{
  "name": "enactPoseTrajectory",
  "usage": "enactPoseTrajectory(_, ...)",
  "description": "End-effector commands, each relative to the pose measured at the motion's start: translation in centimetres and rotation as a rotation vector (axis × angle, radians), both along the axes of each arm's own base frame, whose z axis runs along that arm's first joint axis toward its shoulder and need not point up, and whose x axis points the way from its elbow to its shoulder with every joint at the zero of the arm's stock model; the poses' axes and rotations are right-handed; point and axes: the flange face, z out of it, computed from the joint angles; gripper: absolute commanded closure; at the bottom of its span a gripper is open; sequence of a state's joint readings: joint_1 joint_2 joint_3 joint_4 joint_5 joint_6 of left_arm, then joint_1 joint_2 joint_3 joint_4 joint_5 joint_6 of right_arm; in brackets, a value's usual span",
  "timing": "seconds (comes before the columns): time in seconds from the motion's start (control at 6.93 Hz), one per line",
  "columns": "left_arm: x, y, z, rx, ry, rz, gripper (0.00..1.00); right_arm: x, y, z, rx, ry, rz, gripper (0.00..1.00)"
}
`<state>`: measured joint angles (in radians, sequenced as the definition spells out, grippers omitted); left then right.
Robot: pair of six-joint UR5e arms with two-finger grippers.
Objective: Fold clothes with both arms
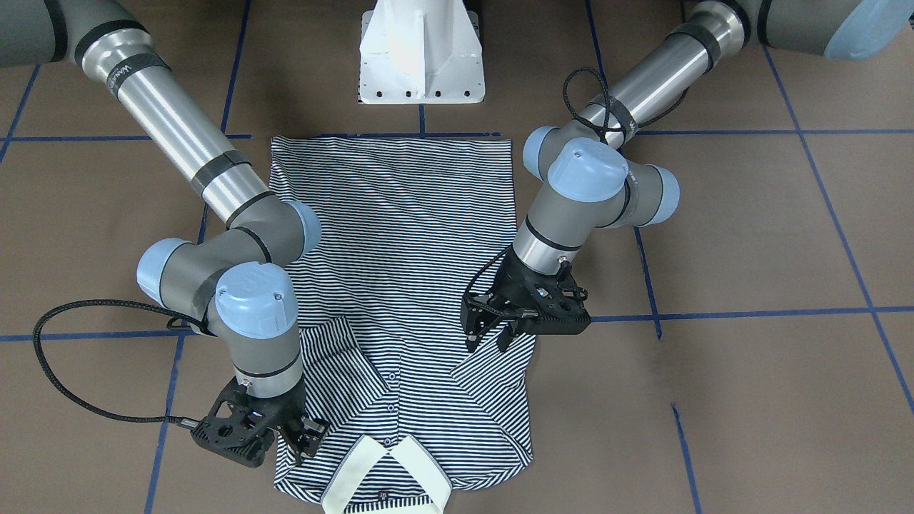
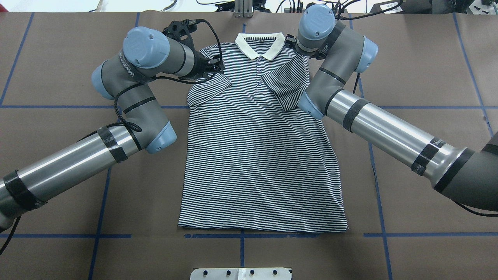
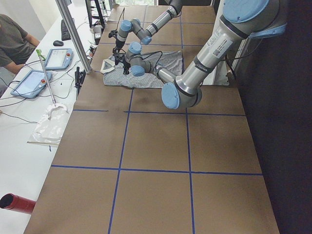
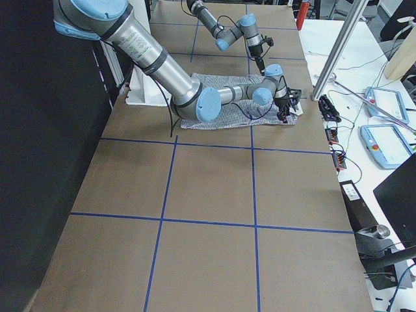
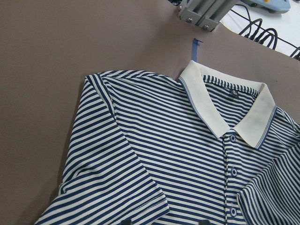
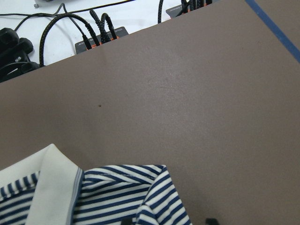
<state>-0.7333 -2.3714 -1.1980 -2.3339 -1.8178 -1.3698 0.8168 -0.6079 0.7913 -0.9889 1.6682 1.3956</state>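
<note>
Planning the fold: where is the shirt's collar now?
Front-facing view, bottom centre: the cream collar, at the camera-side end of the striped shirt, beside the right gripper.

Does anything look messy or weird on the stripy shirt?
Nothing is torn or spilled. The navy-and-white striped polo shirt lies flat, but both short sleeves are flipped inward over its chest, and faint creases cross its middle. That fits folding in progress.

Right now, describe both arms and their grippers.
The left arm and right arm have silver tubes, grey joint housings, light-blue round caps and black bands, some lettered in white. A black braided cable loops beside each wrist. The left gripper and right gripper are black and two-fingered.
</note>
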Motion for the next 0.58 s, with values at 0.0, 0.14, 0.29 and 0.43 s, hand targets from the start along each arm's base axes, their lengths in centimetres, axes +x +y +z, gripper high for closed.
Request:
enactPoseTrajectory(0.0,-0.1,0.1,0.6,0.002,0.002,0.000,0.43,0.1,-0.1,0.0,0.053,0.039,-0.077,1.00)
enactPoseTrajectory(0.14,-0.1,0.1,0.7,0.001,0.001,0.000,0.43,0.7,-0.4,0.1,0.051,0.037,-0.085,1.00)
enactPoseTrajectory(0.29,-0.1,0.1,0.7,-0.001,0.001,-0.001,0.43,1.8,-0.9,0.7,0.054,0.041,-0.113,1.00)
enactPoseTrajectory(0.43,-0.1,0.2,0.7,-0.006,0.004,-0.001,0.43,2.0,-0.9,1.5,0.051,0.047,-0.118,1.00)
